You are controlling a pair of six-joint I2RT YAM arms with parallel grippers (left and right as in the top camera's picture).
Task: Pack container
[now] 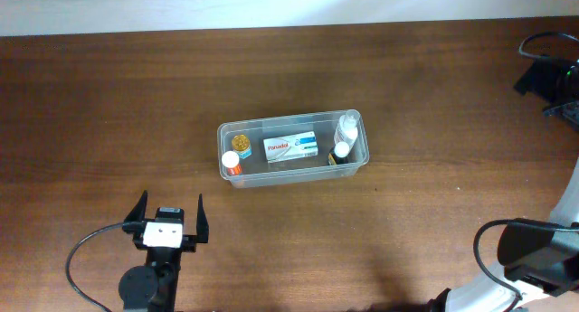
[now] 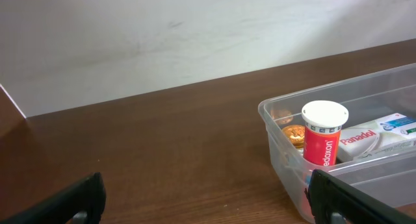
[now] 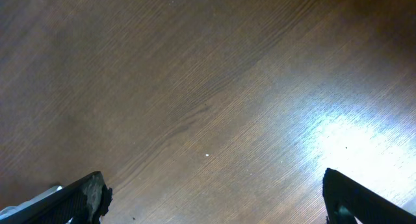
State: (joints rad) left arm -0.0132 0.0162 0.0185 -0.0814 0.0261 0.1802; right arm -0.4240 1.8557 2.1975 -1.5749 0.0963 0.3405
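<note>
**Table** (image 1: 109, 104): dark brown wood, spanning the overhead view. No loose item shows on it.

**Container** (image 1: 289, 174): clear tub, standing at the table's centre with its long side running 9 to 3 o'clock. No lid is in view.

**Left gripper** (image 1: 170, 211): at about 7 o'clock from the container and well apart from it. Its jaws are spread wide and hold nothing.

**Right gripper** (image 3: 214, 201): its arm sits at about 4 o'clock, near the table edge. Its jaws are wide apart over bare wood.

**Panadol box** (image 1: 290, 147): lies flat in the tub's middle.

**White bottle** (image 1: 346, 127): at the tub's 3 o'clock end, far corner.

**Red tube** (image 2: 323, 143): white cap, upright at the 9 o'clock end.

**Gold-topped jar** (image 1: 241, 142): just beside the tube, toward 12 o'clock.

**Small dark bottle** (image 1: 341, 152): white cap, near corner of the 3 o'clock end.

**Status**: five items are inside and both grippers are clear, so packing looks finished or nearly so. Whether closing the tub remains cannot be told.
</note>
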